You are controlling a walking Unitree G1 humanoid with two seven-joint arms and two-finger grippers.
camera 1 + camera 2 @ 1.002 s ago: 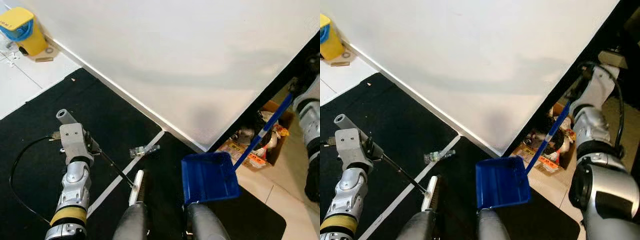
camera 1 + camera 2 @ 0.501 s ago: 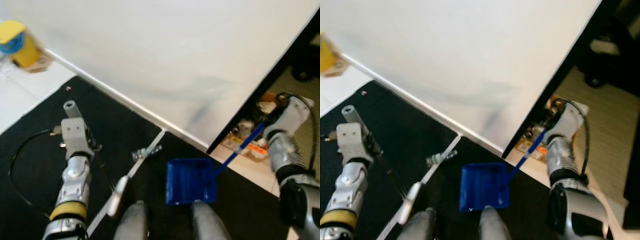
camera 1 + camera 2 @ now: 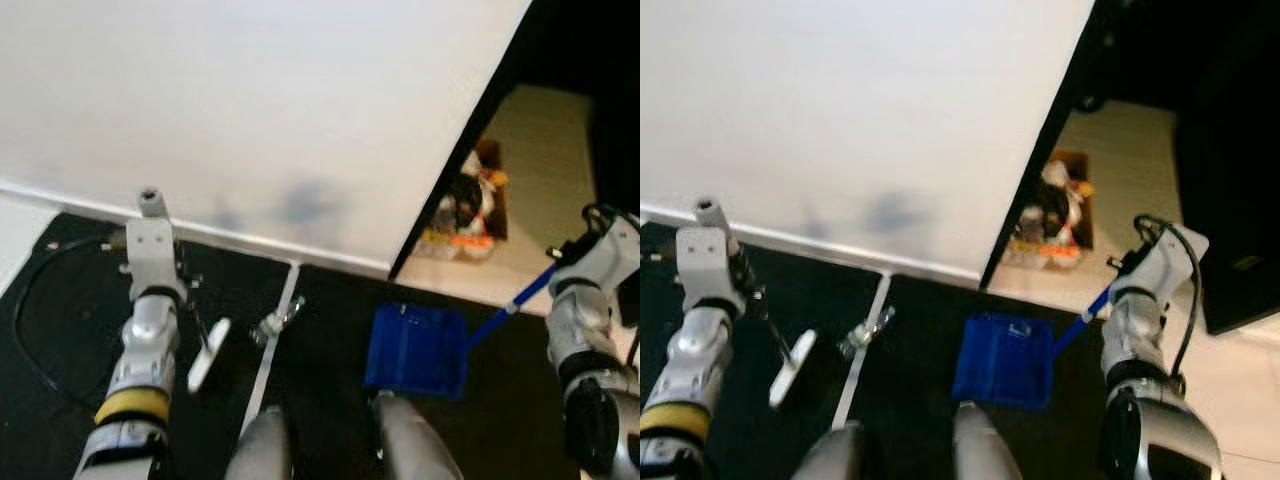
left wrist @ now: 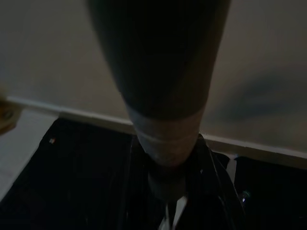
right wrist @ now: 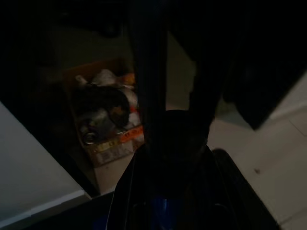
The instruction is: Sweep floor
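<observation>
Head views show the right gripper (image 3: 1118, 283) clamped on the blue dustpan (image 3: 416, 351)'s handle; left gripper (image 3: 190, 305) grips the white-headed broom (image 3: 208, 354).

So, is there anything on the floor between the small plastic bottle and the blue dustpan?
Nothing visible. The bottle lies by the white strip; only bare black mat separates it from the dustpan. The brush sits on the bottle's other side.
</observation>
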